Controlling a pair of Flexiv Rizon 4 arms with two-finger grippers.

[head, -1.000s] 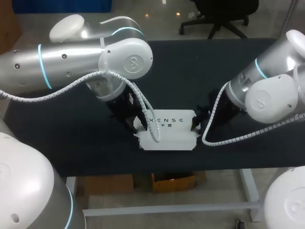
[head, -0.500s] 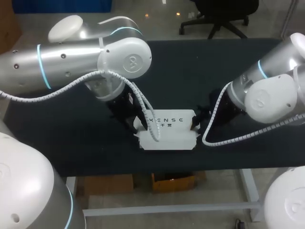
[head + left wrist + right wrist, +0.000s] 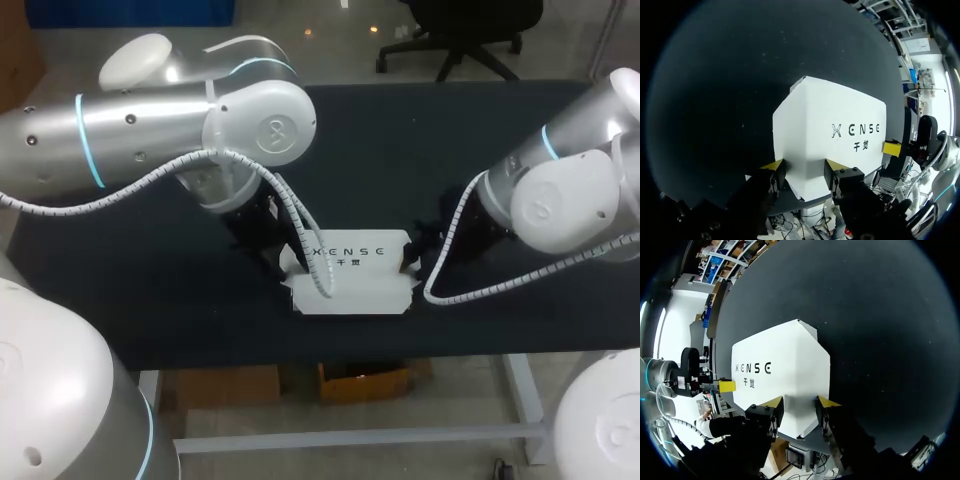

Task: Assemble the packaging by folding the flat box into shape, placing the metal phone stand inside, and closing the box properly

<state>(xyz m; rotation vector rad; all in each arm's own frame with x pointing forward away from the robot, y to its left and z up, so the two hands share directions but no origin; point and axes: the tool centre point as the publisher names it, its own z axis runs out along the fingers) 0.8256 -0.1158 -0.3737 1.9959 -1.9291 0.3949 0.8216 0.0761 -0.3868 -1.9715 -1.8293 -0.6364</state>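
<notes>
Stillness over the last second: the white printed cardboard box [image 3: 352, 285] stays put on the dark table [image 3: 450, 150]. The left gripper [image 3: 804, 169] and right gripper [image 3: 800, 404] each keep one end pinched between wide-set fingers, so folding appears paused. No metal phone stand is visible.

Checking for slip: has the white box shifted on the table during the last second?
No. The white box keeps the same gap to the near edge of the table.

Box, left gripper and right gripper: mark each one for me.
box [image 3: 380, 262]: head view, its printed top face.
left gripper [image 3: 804, 169]: left wrist view, middle of its mouth.
right gripper [image 3: 799, 404]: right wrist view, middle of its mouth.
</notes>
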